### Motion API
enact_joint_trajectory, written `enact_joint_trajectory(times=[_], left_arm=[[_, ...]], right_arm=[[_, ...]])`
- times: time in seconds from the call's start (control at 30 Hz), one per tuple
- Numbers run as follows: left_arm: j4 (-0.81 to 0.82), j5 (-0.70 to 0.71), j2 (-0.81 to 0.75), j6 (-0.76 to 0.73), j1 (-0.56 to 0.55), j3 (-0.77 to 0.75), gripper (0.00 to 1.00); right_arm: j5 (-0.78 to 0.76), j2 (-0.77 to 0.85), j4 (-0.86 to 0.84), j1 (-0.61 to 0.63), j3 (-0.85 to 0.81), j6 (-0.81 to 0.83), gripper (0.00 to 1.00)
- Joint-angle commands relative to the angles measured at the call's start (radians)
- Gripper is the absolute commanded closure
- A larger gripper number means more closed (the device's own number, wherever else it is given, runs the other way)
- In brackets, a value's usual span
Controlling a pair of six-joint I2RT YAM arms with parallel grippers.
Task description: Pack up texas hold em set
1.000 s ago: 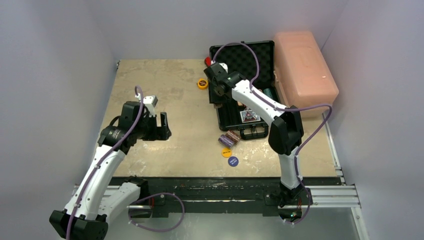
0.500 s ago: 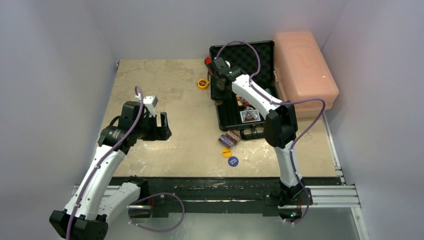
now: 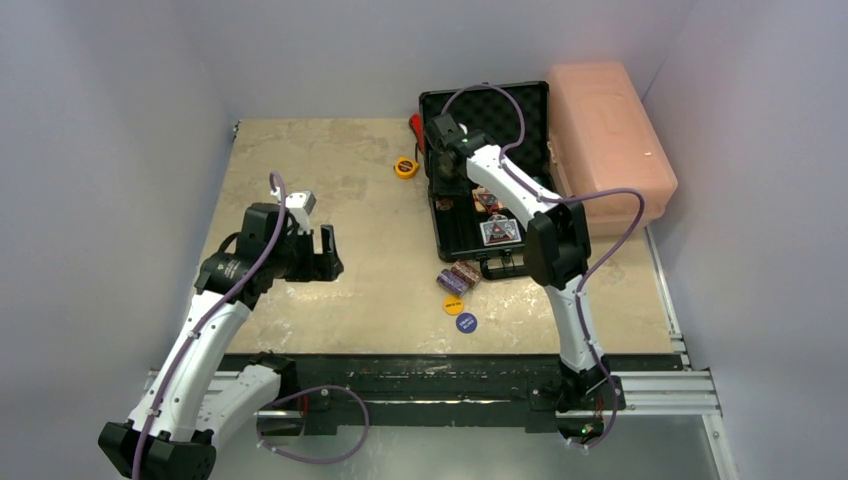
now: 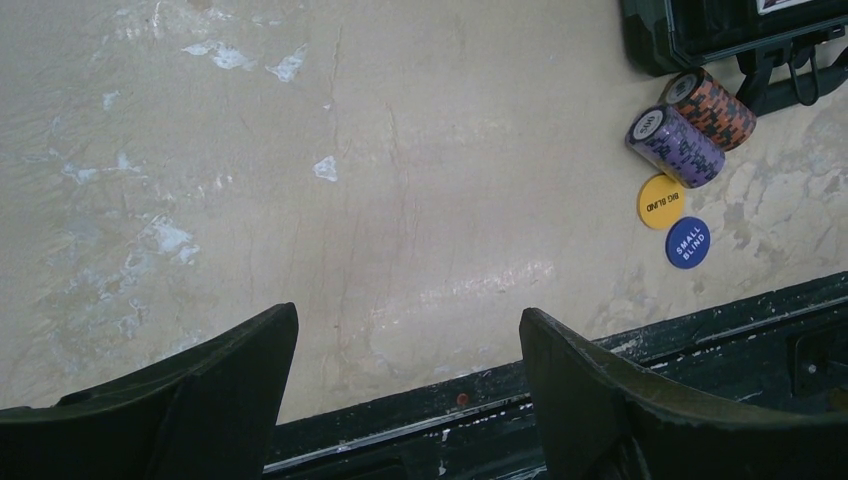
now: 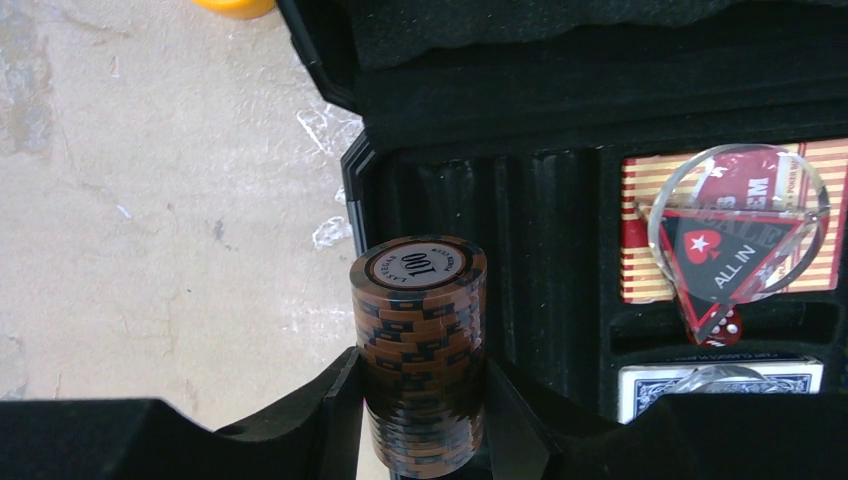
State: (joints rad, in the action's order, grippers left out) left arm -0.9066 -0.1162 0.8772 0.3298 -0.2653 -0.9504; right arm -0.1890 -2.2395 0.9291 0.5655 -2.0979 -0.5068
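Pale grey walls (image 3: 110, 100), mottled beige tabletop (image 3: 300, 170)

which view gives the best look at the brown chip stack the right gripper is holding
Right wrist view: the brown chip stack sits close up, clamped in the right gripper, the 100 on its top chip readable. In the top external view the gripper partly hides it. The left wrist view shows only other stacks on the table.

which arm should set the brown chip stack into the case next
Right. The right gripper clamps the brown chip stack at the open case, beside its ribbed foam slots. The left gripper hangs open over bare table, apart from the case, holding nothing.
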Motion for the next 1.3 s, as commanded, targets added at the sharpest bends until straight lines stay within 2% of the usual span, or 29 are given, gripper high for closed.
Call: enact_joint_trajectory(times=[0.0,1.13,1.27], left_arm=[[0.019,-0.014,-0.014,-0.003,-0.006,0.001,0.19],[0.02,-0.025,-0.023,-0.005,-0.006,0.005,0.19],[0.019,-0.026,-0.023,-0.004,-0.006,0.006,0.19]], right_arm=[[-0.006,0.005,-0.017,-0.009,-0.047,0.022,1.0],[0.002,-0.089,-0.005,-0.012,-0.115,0.045,1.0],[0.0,-0.091,-0.001,-0.013,-0.119,0.045,0.95]])
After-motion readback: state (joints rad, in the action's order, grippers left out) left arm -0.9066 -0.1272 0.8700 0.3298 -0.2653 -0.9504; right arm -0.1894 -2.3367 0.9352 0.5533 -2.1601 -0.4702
